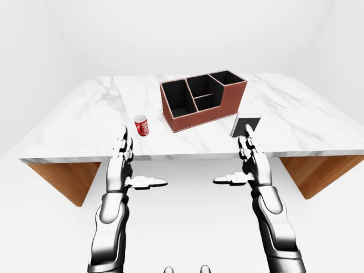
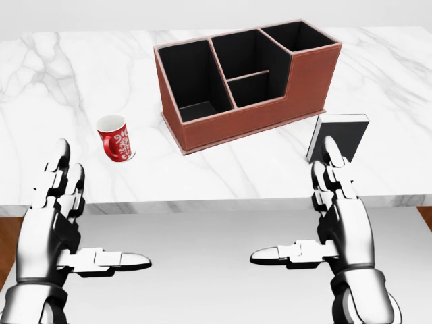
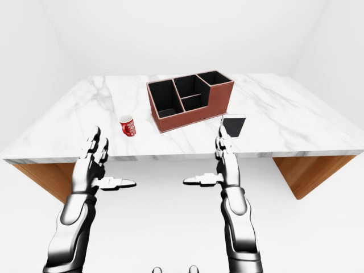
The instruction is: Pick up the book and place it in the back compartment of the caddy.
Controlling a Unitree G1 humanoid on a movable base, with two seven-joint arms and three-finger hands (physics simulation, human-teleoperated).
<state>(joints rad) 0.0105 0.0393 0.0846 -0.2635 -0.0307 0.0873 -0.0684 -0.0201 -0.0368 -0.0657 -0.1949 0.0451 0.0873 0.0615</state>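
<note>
Nearest in the head view, the left hand (image 2: 57, 229) and right hand (image 2: 341, 219) hover below the table's near edge (image 2: 202, 201), fingers straight, thumbs pointing inward, holding nothing. The right hand's fingertips (image 2: 332, 147) overlap the lower part of the book (image 2: 341, 135), which stands upright on the marble, right of the caddy (image 2: 246, 81) and apart from it. A red mug (image 2: 115, 138) sits left of the caddy. The caddy's black compartments look empty, including the raised one at its top right. Bare marble surrounds everything.

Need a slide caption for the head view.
Open hands at table edge; book stands beside empty caddy.
</note>
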